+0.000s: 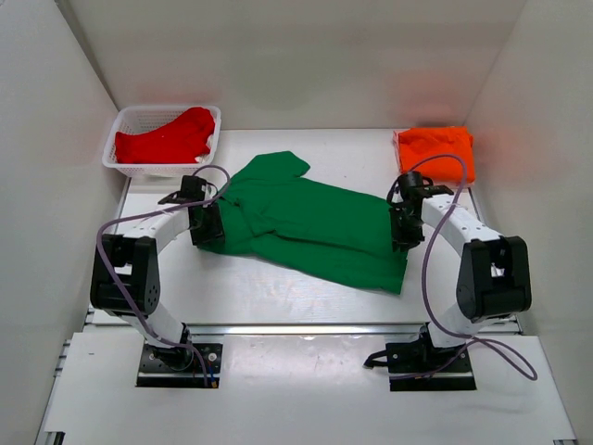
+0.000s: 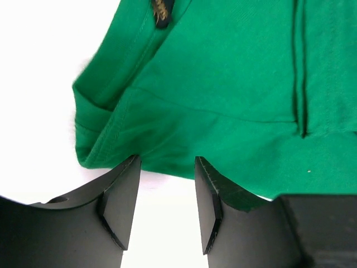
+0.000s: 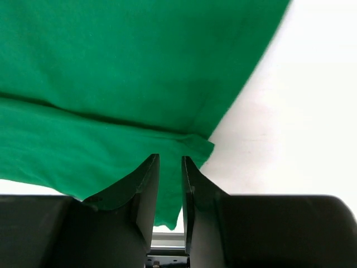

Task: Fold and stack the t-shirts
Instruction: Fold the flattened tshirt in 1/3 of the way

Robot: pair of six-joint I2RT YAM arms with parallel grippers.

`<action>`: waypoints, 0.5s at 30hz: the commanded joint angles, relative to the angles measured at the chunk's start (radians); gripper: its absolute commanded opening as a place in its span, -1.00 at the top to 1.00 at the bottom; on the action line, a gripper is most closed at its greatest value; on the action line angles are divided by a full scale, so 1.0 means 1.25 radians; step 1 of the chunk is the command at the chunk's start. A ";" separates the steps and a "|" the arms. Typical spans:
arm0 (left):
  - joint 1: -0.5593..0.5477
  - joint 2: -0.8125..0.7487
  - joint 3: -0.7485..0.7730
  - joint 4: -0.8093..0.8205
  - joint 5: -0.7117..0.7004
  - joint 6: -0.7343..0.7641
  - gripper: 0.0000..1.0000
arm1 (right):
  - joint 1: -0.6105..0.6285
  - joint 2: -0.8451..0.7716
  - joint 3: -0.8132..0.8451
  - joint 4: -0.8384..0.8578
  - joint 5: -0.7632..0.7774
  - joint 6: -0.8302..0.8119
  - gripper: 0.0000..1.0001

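The green collared t-shirt (image 1: 315, 222) lies partly folded, slanting across the middle of the table. My left gripper (image 1: 208, 227) is over its left edge; in the left wrist view (image 2: 167, 162) its jaws stand apart with bare table between them, at the hem of the green shirt (image 2: 223, 84). My right gripper (image 1: 405, 232) is at the shirt's right edge; in the right wrist view (image 3: 170, 159) its jaws are narrowly apart just above the flat green cloth (image 3: 111, 67). The orange shirt (image 1: 435, 153) lies folded at the back right. The red shirt (image 1: 167, 139) lies in the basket.
A white mesh basket (image 1: 139, 113) stands at the back left and holds the red shirt. White walls enclose the table on the left, back and right. A metal rail (image 1: 306, 329) runs along the table's near edge, in front of the arm bases.
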 commanded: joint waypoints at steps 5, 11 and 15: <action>-0.018 -0.003 0.056 -0.017 -0.017 0.039 -0.10 | 0.074 -0.176 -0.120 0.001 0.002 0.116 0.58; -0.036 0.013 0.049 0.077 -0.033 -0.003 -0.08 | 0.126 -0.201 -0.260 0.087 -0.090 0.220 0.75; -0.080 0.083 0.124 -0.002 -0.132 0.036 -0.03 | 0.127 -0.169 -0.284 0.071 -0.075 0.225 0.78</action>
